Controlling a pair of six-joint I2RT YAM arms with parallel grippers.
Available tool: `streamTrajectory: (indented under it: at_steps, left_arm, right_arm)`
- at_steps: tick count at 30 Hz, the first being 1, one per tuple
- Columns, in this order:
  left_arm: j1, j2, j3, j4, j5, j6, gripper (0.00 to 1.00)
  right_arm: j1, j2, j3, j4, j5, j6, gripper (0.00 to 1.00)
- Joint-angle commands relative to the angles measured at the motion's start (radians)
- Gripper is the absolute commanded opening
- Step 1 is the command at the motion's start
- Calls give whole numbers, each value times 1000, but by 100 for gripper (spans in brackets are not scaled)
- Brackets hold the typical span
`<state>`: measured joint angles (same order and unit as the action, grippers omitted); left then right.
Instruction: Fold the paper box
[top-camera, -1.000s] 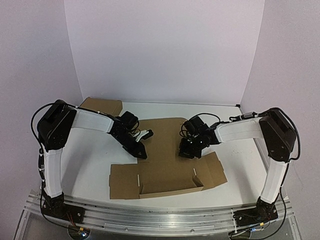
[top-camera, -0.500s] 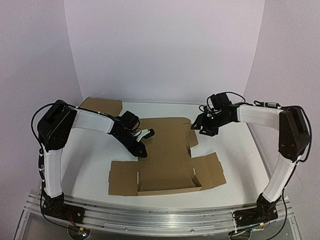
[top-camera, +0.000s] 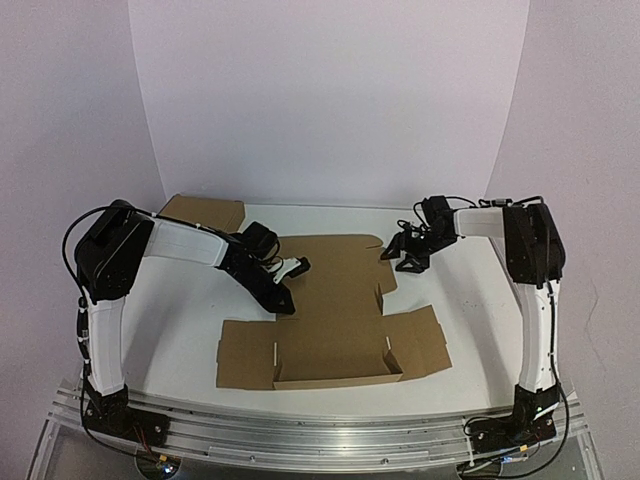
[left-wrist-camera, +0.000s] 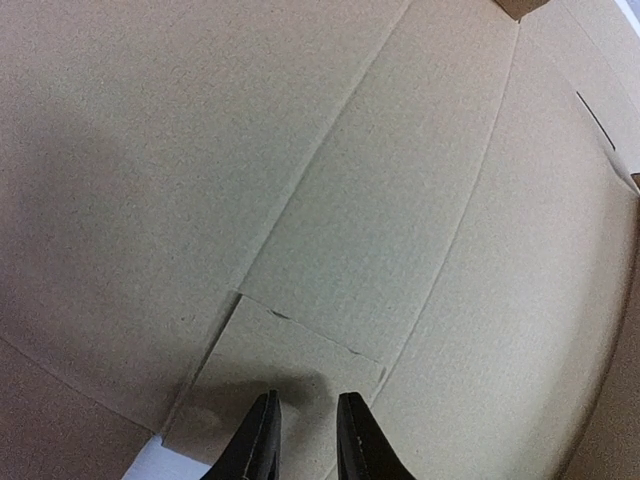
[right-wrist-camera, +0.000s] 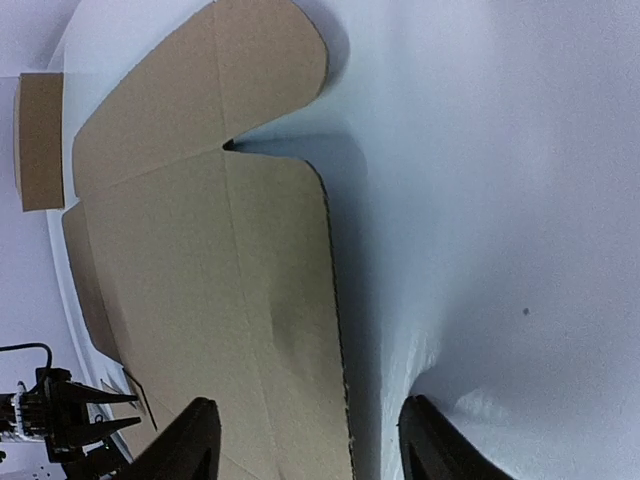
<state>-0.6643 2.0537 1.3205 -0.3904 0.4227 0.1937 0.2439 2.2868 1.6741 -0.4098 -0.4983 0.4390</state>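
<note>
Mid-table, paper box mostly flat; L hand barely parted, R hand wide, both empty.

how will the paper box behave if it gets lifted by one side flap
Probably floppy: the paper box is thin card scored with creases, so it would likely hinge at a fold rather than rise flat. It looks light, and a push may slide it across the smooth white table.
</note>
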Motion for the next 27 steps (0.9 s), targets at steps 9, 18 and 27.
streamTrajectory:
  at_steps: [9, 18, 27]
  left_arm:
    - [6, 19, -14, -56, -66, 64, 25]
    - [33, -166, 181, -168, 168, 304, 62]
    - [203, -102, 518, -295, 198, 433, 94]
  right_arm:
    - [6, 110, 61, 39, -262, -52, 10]
    - [-7, -111, -224, 407, -317, -213, 0]
    - [-6, -316, -400, 621, -372, -385, 0]
